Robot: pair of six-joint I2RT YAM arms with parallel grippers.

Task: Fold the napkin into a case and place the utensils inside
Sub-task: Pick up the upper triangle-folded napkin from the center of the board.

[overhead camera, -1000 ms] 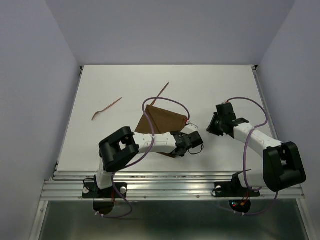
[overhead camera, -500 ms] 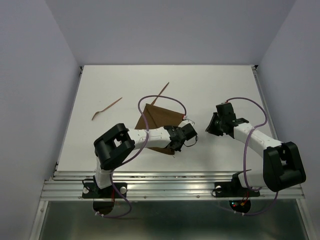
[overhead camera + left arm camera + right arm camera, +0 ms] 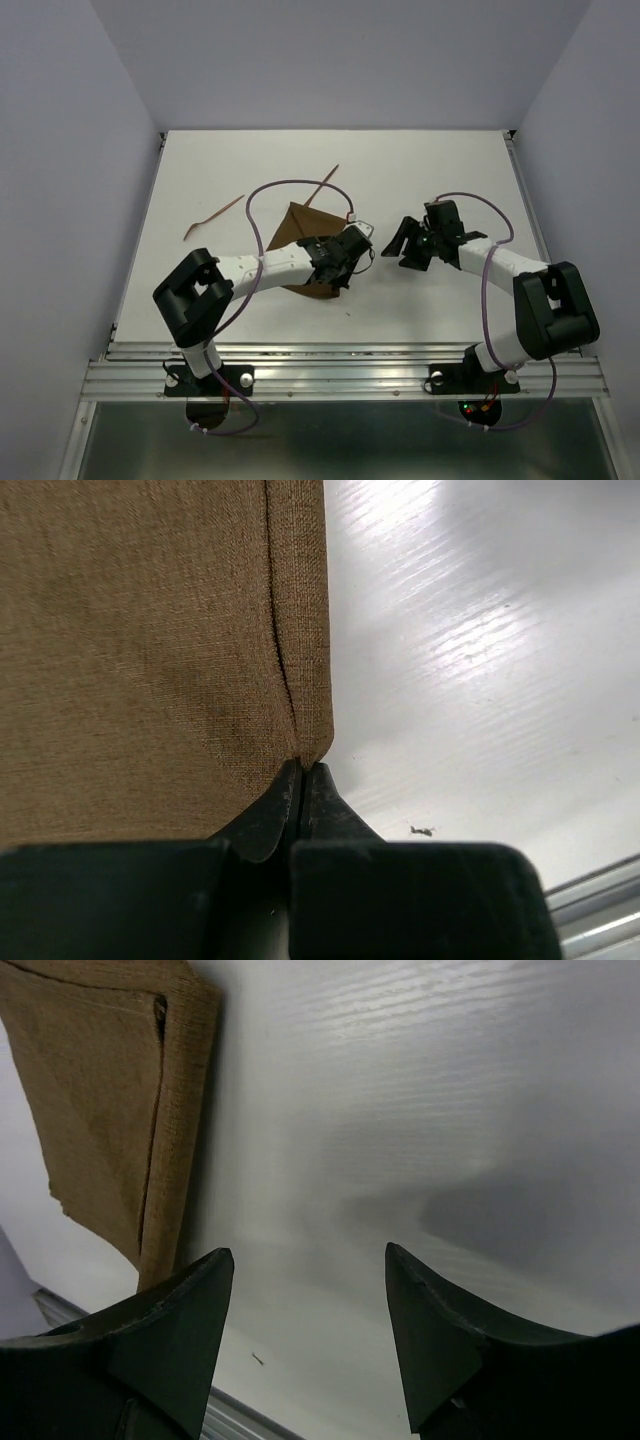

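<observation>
The dark brown napkin (image 3: 300, 222) lies folded near the middle of the white table (image 3: 450, 170), partly under my left arm. My left gripper (image 3: 335, 262) sits over its right part, and the left wrist view shows the gripper (image 3: 303, 767) shut on a corner of the napkin (image 3: 150, 630). My right gripper (image 3: 402, 241) stands open just right of the cloth with nothing between its fingers. In the right wrist view the gripper (image 3: 310, 1260) faces bare table, with the napkin (image 3: 100, 1090) at upper left. Two thin reddish-brown utensils lie apart: one (image 3: 212, 216) to the left, another (image 3: 325, 184) touching the napkin's far corner.
Purple cables loop above both arms. A metal rail (image 3: 340, 355) runs along the table's near edge. Grey walls close in the left, back and right sides. A small dark speck (image 3: 258, 1359) lies on the table near the front.
My left gripper closed on the napkin's corner and moved up and left, drawing the cloth over itself. The right gripper opened and swung left toward the napkin.
</observation>
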